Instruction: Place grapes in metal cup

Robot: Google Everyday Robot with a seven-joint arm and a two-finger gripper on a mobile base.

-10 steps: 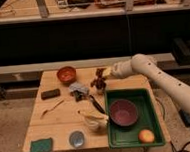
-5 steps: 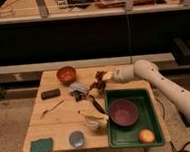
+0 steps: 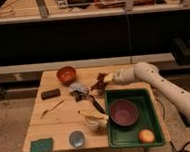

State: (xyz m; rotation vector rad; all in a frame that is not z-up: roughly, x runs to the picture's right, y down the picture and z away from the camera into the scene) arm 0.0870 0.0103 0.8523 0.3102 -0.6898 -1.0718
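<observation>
The grapes (image 3: 99, 83), a dark reddish-purple bunch, hang from my gripper above the wooden table (image 3: 60, 121) near its back edge, just left of the green tray. My gripper (image 3: 106, 79) is at the right side of the bunch, holding it, with the white arm reaching in low from the right. The metal cup (image 3: 76, 139), small and shiny, stands near the table's front edge, well in front and to the left of the grapes and the gripper.
A green tray (image 3: 148, 111) on the right holds a purple bowl (image 3: 123, 112) and a round orange-red fruit (image 3: 146, 135). An orange bowl (image 3: 66, 73), a grey-blue cloth (image 3: 78, 89), a black block (image 3: 50, 94), a white cup (image 3: 93, 123) and a green sponge (image 3: 41, 145) are on the table.
The arm has dropped lower and the gripper has come down a little, still well above the table. The grapes have come down with it; the other things stay about where they were.
</observation>
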